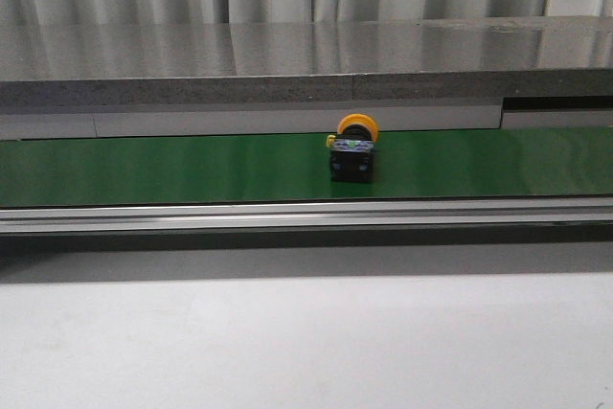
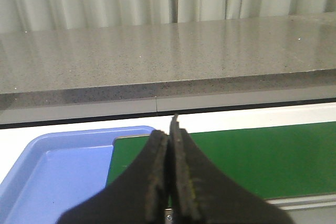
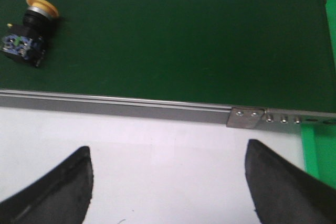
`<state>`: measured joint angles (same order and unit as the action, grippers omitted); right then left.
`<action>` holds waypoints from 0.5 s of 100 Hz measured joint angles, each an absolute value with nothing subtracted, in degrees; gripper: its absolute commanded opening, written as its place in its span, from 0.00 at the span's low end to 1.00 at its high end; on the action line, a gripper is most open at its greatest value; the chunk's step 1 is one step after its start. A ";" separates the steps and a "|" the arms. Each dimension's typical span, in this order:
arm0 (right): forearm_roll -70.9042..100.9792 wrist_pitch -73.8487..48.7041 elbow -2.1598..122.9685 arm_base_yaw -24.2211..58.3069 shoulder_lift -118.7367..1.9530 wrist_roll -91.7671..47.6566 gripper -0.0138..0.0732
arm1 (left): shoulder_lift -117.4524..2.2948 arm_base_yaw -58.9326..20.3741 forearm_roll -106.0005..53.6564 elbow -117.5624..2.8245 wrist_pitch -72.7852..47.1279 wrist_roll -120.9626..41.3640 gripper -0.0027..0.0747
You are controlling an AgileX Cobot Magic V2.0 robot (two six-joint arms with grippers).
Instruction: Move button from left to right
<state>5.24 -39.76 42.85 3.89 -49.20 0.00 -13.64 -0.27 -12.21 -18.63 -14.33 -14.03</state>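
Black boxy button with yellow-orange round head lies on the green conveyor belt; left gripper pressed together, right gripper spread.

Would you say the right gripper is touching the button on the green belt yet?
Apart. In the right wrist view the open right gripper hangs over the white table, with belt and rail between it and the button.

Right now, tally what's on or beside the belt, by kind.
Button: 1, on the green belt
Blue tray: 1, at the belt's left end
Green tray: 1, at the belt's right end
Total: 3
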 measured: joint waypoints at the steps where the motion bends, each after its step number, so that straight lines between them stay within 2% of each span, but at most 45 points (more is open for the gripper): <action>1: 5.53 -39.75 42.97 3.89 -49.20 0.00 0.86 | -13.64 -0.27 -12.21 -18.63 -14.33 -14.03 0.01; 23: 8.35 -39.76 47.42 4.55 -53.33 0.00 0.86 | -13.64 -0.27 -12.21 -18.63 -14.33 -14.03 0.01; 50: 8.62 -40.33 55.96 9.10 -67.46 0.00 0.86 | -13.64 -0.27 -12.21 -18.63 -14.33 -14.03 0.01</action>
